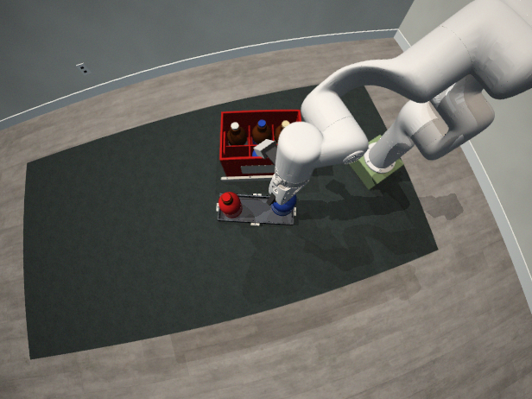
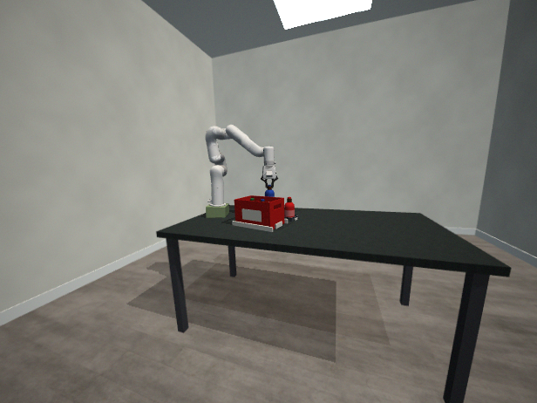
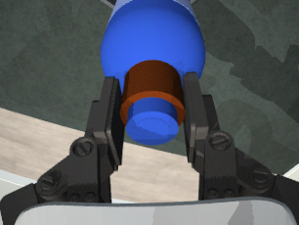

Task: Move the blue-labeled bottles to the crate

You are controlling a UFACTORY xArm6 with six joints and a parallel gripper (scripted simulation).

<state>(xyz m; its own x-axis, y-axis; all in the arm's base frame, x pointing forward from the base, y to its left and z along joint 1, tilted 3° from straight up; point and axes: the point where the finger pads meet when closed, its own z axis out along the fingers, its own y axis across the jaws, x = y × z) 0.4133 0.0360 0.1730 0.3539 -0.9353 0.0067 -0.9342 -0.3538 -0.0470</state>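
Note:
The gripper (image 1: 277, 202) (image 2: 269, 186) (image 3: 152, 88) is shut on the neck of a blue bottle (image 1: 283, 208) (image 2: 269, 193) (image 3: 151, 41), which hangs upright above the right end of the tray (image 1: 258, 217). A red bottle (image 1: 230, 207) (image 2: 289, 209) stands upright at the tray's left end. The red crate (image 1: 229, 167) (image 2: 278, 215) stands level behind the tray. Its back row holds brown bottles with a white cap (image 1: 235, 125), a blue cap (image 1: 262, 123) and a cream cap (image 1: 285, 123). Something blue (image 1: 255, 153) shows in the front middle cell. The front left cell looks empty; the front right one is hidden by the arm.
A white strip (image 1: 242, 178) (image 2: 253, 226) lies along the crate's base. Small pale blocks edge the tray. The arm's green base (image 1: 368, 177) (image 2: 217, 212) stands to the right in the top view. The arm covers the crate's right side there.

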